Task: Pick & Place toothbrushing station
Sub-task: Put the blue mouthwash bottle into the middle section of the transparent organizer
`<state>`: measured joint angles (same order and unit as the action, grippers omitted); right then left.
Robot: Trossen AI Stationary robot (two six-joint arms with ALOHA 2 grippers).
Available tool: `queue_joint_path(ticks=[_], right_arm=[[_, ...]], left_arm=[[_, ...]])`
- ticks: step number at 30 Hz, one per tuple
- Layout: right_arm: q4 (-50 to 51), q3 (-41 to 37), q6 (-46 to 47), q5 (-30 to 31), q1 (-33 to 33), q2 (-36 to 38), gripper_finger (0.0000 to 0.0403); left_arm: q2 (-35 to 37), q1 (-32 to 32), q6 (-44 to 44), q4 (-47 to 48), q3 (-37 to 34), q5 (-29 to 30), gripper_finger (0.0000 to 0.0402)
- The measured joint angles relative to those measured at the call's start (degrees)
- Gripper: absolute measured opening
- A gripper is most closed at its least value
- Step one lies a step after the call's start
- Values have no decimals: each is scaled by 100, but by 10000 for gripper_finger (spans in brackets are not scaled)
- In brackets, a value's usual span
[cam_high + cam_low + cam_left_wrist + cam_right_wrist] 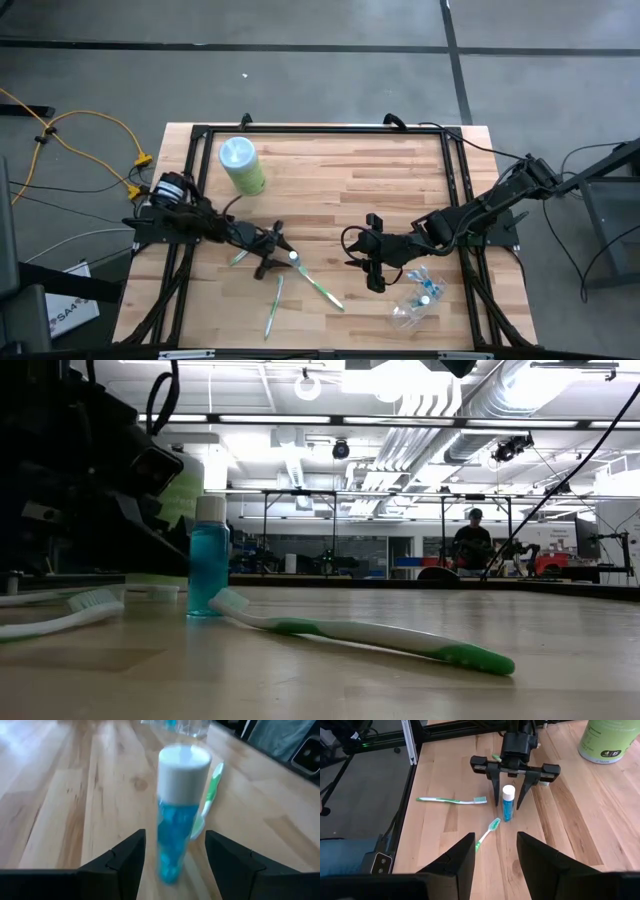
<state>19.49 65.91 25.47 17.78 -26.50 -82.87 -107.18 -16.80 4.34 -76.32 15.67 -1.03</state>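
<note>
Toothbrushing items are spread over the middle of a wooden table (330, 170). At the centre, a small blue tube (508, 802) with a white cap is stood upright on the wood, and the left gripper (509, 795) is set around it with both fingers spread and clear of its sides, so the tube is judged to be not yet grasped and resting on its own base. A green and white toothbrush (487, 833) is laid flat just beside the tube, toward five o'clock in the overhead view, and another toothbrush (452, 800) lies near it toward seven o'clock. A clear cup (418, 300) is tipped on its side at about four o'clock, near the right gripper (372, 262), which is parted and empty, apparently kept waiting. A pale-green canister (241, 165) is left standing at about ten o'clock, well apart
</note>
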Motion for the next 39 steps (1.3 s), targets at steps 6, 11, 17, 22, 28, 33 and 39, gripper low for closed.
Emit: queue_joint_path(ticks=[6,11,17,22,28,33,39], right_arm=[[0,2,44,-158,0,0,136],[0,2,44,-170,-2,0,136],[0,2,44,-170,-2,0,136],[-2,2,44,-170,-2,0,136],[-2,2,43,-169,-2,0,136],[-4,2,42,-170,-2,0,136],[-2,2,42,-169,-1,0,136]], left_arm=[[-452,7,20,-562,41,-60,201],[-623,7,109,-721,60,-58,201],[-629,7,115,-706,62,-20,195],[-629,7,127,-600,63,-19,169],[-631,70,195,-587,69,-18,137],[-631,218,304,-559,69,-21,122],[-631,245,300,-560,69,-36,97]])
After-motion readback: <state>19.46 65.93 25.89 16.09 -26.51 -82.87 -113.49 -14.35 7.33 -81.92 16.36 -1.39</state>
